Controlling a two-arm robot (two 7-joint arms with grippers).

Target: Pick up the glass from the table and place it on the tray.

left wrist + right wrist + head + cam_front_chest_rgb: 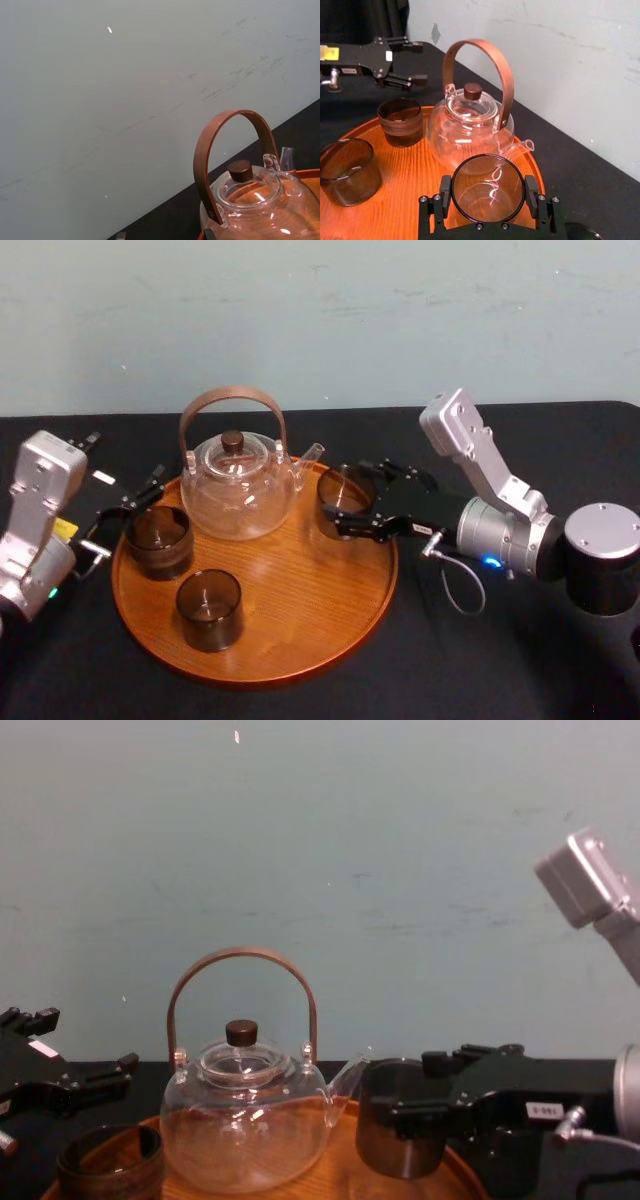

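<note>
A dark smoked glass (343,495) is gripped by the right end effector (489,195), whose two black fingers (445,192) are pressed against opposite sides of the glass just below its rim. The glass is held upright over the right edge of the tray (300,590), just beside the spout of the teapot (238,490). Whether its base is touching the wood or is raised slightly above it cannot be told. The right arm is stretched in from the right across the black desk (500,660).

The round wooden tray is set in the middle of the desk. The clear glass teapot, with its arched brown handle and dark lid knob, is placed at the rear of the tray. Two more dark glasses are stood upright on the tray's left half: one (158,540) near the left rim beside the teapot, the other (209,608) nearer the front, apart from the first.

The left end effector (421,62) is held at the left edge of the tray, close to the glass at the left rim. Its fingers are spread apart and nothing is gripped between them.
</note>
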